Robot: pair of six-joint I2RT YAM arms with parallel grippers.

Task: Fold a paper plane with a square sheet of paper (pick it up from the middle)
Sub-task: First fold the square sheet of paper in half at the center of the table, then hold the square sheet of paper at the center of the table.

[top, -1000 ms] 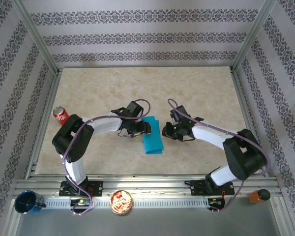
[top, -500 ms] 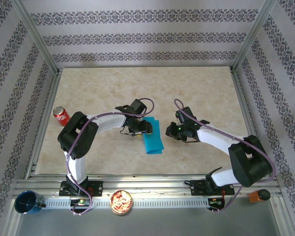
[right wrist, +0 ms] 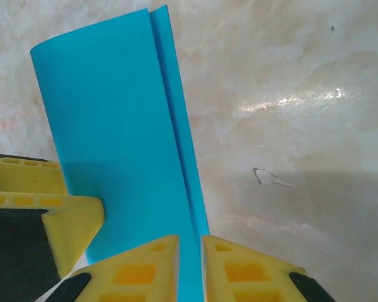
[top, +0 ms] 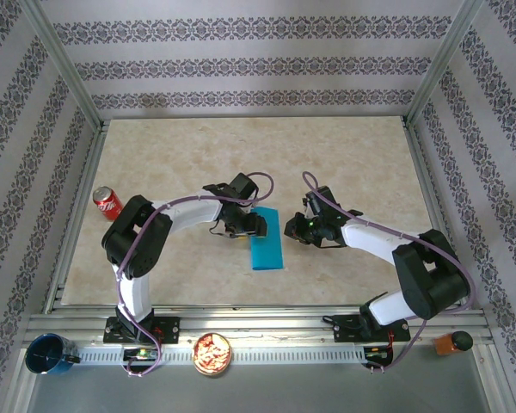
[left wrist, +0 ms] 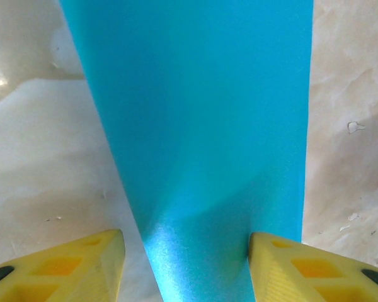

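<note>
Early in the task, by the look of it. Finds the square sheet of paper (top: pixel 267 249) doubled over into a long rectangle, lying on the bench (top: pixel 353 155) just below centre of the overhead frame. Seen from the right wrist, the two free long edges sit slightly out of line, with a narrow strip showing past the upper layer. No nose corners turned in, no wings, no dart shape yet; most of the folding left to do. Has the left hand (left wrist: pixel 186 242) about half open, fingers either side of the sheet's end, nothing clamped. Has the right hand (right wrist: pixel 190 242) nearly closed, held just above the sheet's free long edge.
</note>
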